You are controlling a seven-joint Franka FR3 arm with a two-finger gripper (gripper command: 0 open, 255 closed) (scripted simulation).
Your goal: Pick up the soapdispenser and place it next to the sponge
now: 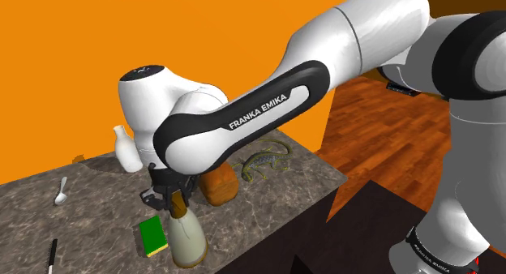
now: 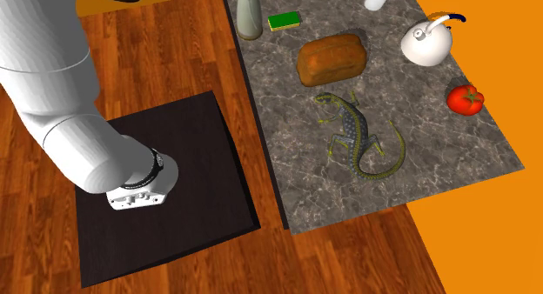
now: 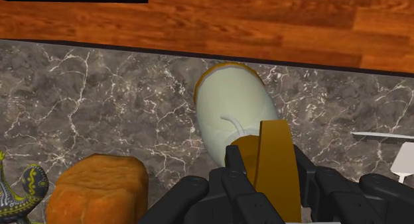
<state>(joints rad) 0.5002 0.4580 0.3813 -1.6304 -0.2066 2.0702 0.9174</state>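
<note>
The soap dispenser (image 1: 188, 238) is a pale cream bottle with an orange-brown pump head (image 3: 271, 156). It stands upright near the counter's front edge, right beside the green sponge (image 1: 152, 235). My gripper (image 1: 172, 199) comes down from above and is shut on the pump head, one black finger (image 3: 233, 164) on each side of it. In the second exterior view the dispenser (image 2: 249, 14) and the sponge (image 2: 284, 21) sit close together at the counter's far end. I cannot tell whether the bottle's base touches the marble.
A brown bread loaf (image 1: 219, 185) lies just behind the dispenser, with a toy lizard (image 1: 263, 161) beyond it. A white vase (image 1: 126, 148), spoon (image 1: 61, 191) and knife (image 1: 50, 254) lie toward the shoulder view's left. A white kettle (image 2: 426, 42) and tomato (image 2: 465, 99) sit by the orange wall.
</note>
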